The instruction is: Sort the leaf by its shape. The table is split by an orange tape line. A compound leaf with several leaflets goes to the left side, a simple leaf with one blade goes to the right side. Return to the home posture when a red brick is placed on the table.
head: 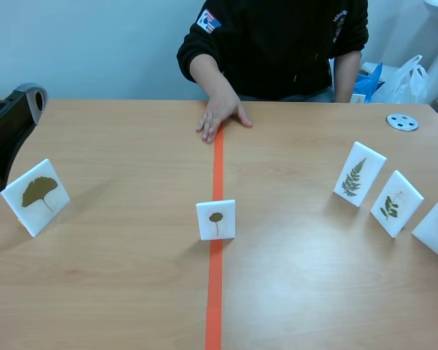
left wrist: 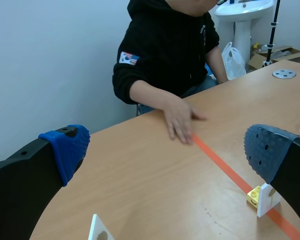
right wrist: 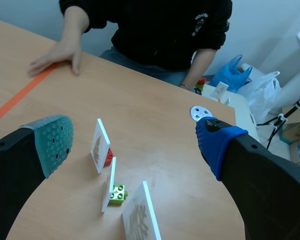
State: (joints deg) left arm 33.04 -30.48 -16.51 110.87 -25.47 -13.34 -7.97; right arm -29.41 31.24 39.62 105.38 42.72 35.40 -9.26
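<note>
no words or numbers can be read anywhere. the person's black hoodie (left wrist: 165,50) bears a small flag-like patch (left wrist: 128,58) on its sleeve and a small white print (right wrist: 200,25) on its chest, too small to make out.

High central view, low wrist views, shared table (head: 314,292)

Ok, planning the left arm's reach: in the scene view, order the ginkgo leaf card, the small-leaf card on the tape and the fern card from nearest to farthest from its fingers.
From the left gripper:
1. White ginkgo leaf card, just beside it, left side.
2. White small-leaf card, on the orange tape line, middle.
3. White fern card, far right side.
</note>
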